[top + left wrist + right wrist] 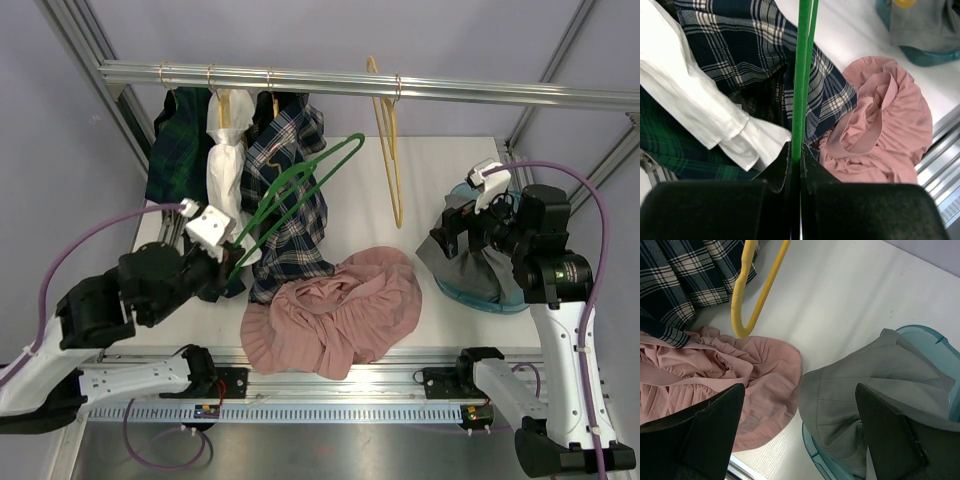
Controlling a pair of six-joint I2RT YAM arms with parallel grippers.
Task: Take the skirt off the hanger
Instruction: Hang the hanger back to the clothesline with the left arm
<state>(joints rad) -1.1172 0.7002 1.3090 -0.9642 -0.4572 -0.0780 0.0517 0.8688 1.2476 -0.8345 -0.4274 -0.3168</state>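
Progress: the pink pleated skirt (pixel 335 315) lies off the thin green wire hanger (pixel 290 195); judged from this, the removal itself looks done, and what seems left is putting the bare hanger down or back on the rail.
Skirt, position: heaped on the white table (pixel 440 170) near its front edge, between the two arms; its upper left edge touches or slips under the hanging dark plaid garment (pixel 290 200); just beside it on the right, a grey garment (pixel 475 265) sits in a teal plastic tub (pixel 500 300).
Skirt, look: soft and crumpled, gathered in fine folds; the waistband loops loosely across the top in the left wrist view; nothing pins it.
Left gripper (pixel 222 262): clamped tight on the lower end of the green hanger, which rises slantwise toward the aluminium rail (pixel 350 82); no cloth hangs from it.
Right gripper (pixel 800 430): spread wide and holding nothing; it hovers above the gap between the skirt's right edge and the grey garment.
Surroundings: a white shirt (pixel 228 160) and a dark green plaid garment (pixel 180 145) hang on the rail; an empty yellow hanger (pixel 388 140) dangles alongside.
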